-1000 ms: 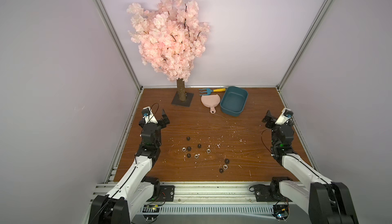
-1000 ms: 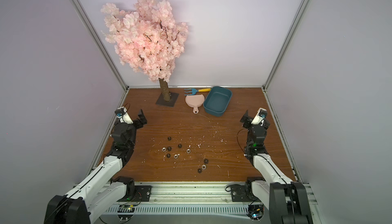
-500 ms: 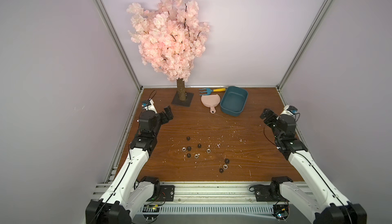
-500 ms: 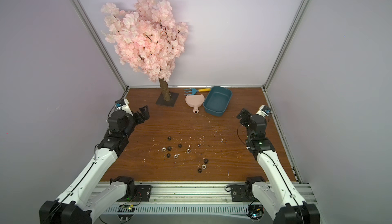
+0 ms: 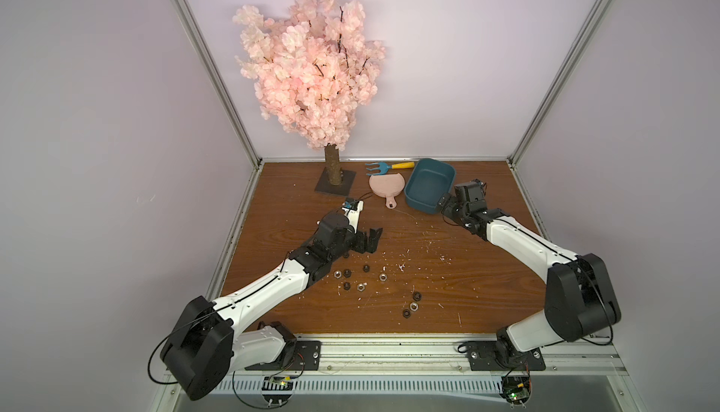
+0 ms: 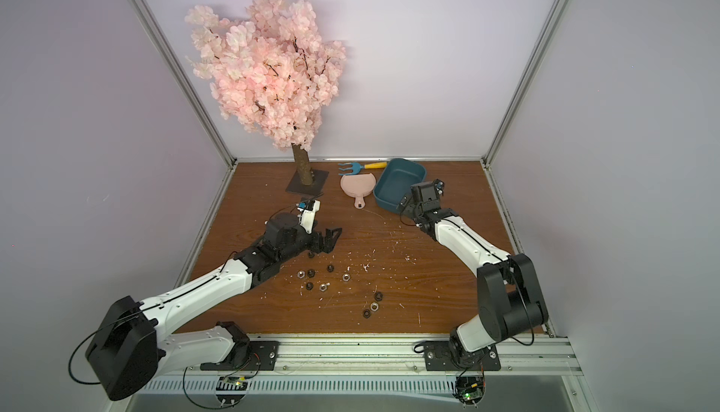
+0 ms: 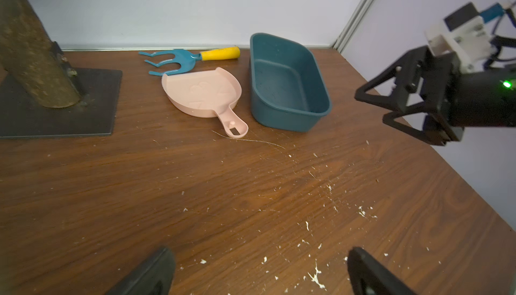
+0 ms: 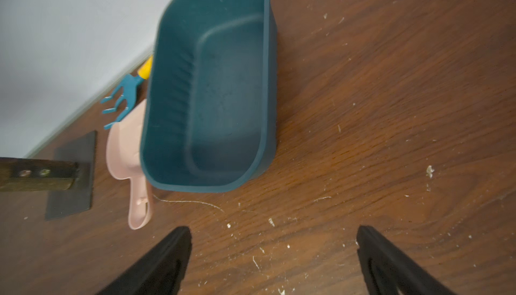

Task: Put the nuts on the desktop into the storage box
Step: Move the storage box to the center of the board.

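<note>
Several small black and silver nuts (image 5: pixel 360 286) (image 6: pixel 322 286) lie scattered on the brown desktop (image 5: pixel 467 281), with three more (image 5: pixel 413 306) nearer the front. The teal storage box (image 5: pixel 429 186) (image 6: pixel 399 184) (image 7: pixel 287 84) (image 8: pixel 212 98) stands at the back and looks empty. My left gripper (image 5: pixel 374 240) (image 6: pixel 334 239) (image 7: pixel 259 265) hovers open just beyond the nuts, with only bare board between its fingers. My right gripper (image 5: pixel 444 205) (image 6: pixel 403 205) (image 7: pixel 372 108) (image 8: pixel 273 240) is open at the box's near right corner, holding nothing.
A pink dustpan (image 5: pixel 383 188) (image 7: pixel 203 92) lies left of the box, touching or nearly touching it. A blue rake with a yellow handle (image 5: pixel 385 167) lies behind it. A pink blossom tree (image 5: pixel 311 71) on a dark square base (image 5: pixel 335 187) stands at the back left. Walls enclose three sides.
Both arms have reached forward from the sides. The left gripper moved inward to just beyond the nuts; the right gripper moved up to the box's near corner. Both stayed open.
</note>
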`<state>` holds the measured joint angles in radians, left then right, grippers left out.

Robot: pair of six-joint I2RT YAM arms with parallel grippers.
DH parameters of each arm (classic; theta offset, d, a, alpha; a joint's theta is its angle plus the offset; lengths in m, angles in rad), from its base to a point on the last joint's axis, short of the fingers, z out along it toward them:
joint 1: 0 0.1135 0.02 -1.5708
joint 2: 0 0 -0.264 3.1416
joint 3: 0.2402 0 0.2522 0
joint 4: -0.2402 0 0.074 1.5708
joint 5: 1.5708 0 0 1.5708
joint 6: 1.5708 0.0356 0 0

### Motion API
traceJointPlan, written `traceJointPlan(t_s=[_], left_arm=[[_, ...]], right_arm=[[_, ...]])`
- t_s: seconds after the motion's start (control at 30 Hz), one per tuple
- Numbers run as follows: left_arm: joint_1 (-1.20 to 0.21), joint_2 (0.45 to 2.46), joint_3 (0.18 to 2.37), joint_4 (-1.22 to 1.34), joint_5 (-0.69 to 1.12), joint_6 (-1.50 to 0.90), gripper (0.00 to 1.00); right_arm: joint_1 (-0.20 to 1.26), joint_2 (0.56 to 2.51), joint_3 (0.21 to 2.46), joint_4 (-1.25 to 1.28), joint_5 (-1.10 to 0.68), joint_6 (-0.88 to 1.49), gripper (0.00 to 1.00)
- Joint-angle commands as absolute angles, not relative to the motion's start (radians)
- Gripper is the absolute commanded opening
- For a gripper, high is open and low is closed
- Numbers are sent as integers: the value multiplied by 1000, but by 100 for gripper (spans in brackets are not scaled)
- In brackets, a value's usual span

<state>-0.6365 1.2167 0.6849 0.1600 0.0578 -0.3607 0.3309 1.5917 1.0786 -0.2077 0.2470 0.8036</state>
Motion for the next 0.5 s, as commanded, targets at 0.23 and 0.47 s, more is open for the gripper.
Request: traceJointPlan(t_s=[0.23, 0.47], left_arm=[[-649, 1218, 671, 86, 6, -394, 100], [-650, 1242, 673, 52, 10, -401, 100]], right_arm=[[334, 1973, 1491, -512, 289, 873, 92], [335, 2041, 1523, -544, 320, 882, 81]])
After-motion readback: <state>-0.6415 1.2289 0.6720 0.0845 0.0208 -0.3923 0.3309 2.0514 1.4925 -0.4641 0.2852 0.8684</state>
